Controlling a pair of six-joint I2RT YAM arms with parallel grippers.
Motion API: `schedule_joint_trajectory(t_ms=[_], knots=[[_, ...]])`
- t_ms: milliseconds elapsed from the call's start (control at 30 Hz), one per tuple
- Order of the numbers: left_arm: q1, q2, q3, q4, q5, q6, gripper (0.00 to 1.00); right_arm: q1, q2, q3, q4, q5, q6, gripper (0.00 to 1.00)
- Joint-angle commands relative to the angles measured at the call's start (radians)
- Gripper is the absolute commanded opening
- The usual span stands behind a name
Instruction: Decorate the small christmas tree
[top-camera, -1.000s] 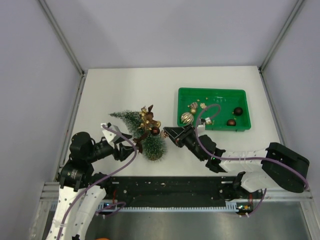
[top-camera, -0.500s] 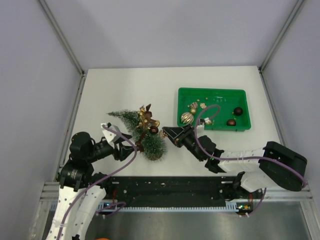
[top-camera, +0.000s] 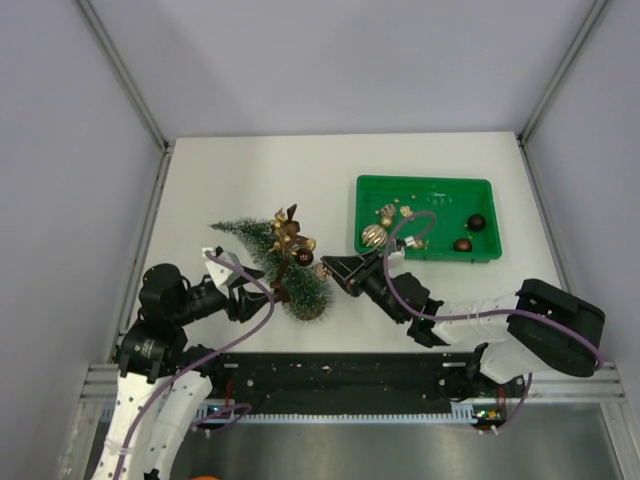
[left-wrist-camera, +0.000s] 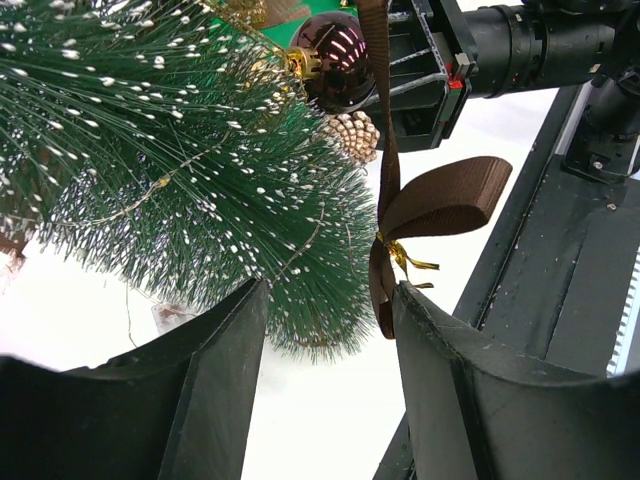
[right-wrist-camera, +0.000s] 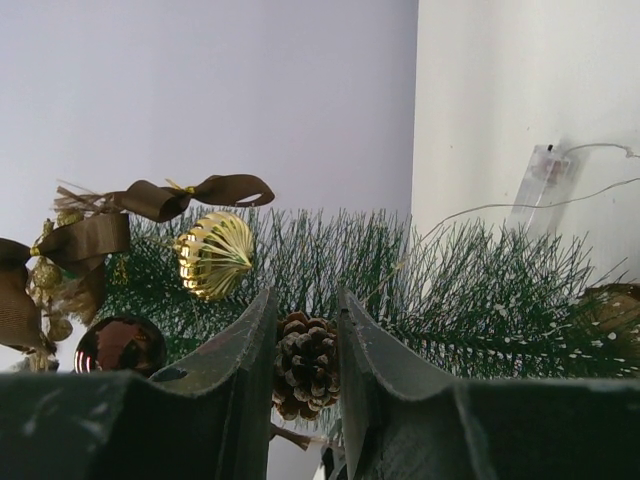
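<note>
- Top external: small christmas tree half-dressed, baubles waiting in green tray.
- right gripper jaws clamp a pine cone; left gripper jaws open.

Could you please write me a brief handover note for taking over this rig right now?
Left claw: open, by the small christmas tree's lower branches, nothing gripped.
Right claw: shut on a pinecone at the tree's branches.
Tree: tilted on the table, left of the green tray.
Done: brown bow, gold ornament, brown bauble on the tree.
Left: seat the pinecone; a gold ball and two dark baubles lie in the tray.
</note>
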Motion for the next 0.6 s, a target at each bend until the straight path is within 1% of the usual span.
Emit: schedule_joint_trajectory(t_ms=[0, 167, 333, 567], knots=[[0.002, -0.038, 0.043, 0.011, 0.023, 0.023, 0.58, 0.017, -0.016, -0.028, 0.05, 0.014, -0.002, 0.04], [0.002, -0.041, 0.053, 0.0, 0.015, 0.025, 0.58, 0.015, -0.064, -0.066, -0.006, 0.012, -0.026, 0.06], [0.002, -0.042, 0.07, -0.009, 0.0, 0.022, 0.61, 0.018, -0.124, -0.074, -0.08, 0.02, -0.053, 0.11], [0.002, -0.053, 0.076, -0.023, -0.013, 0.022, 0.63, 0.018, -0.144, -0.05, -0.112, 0.012, -0.079, 0.26]])
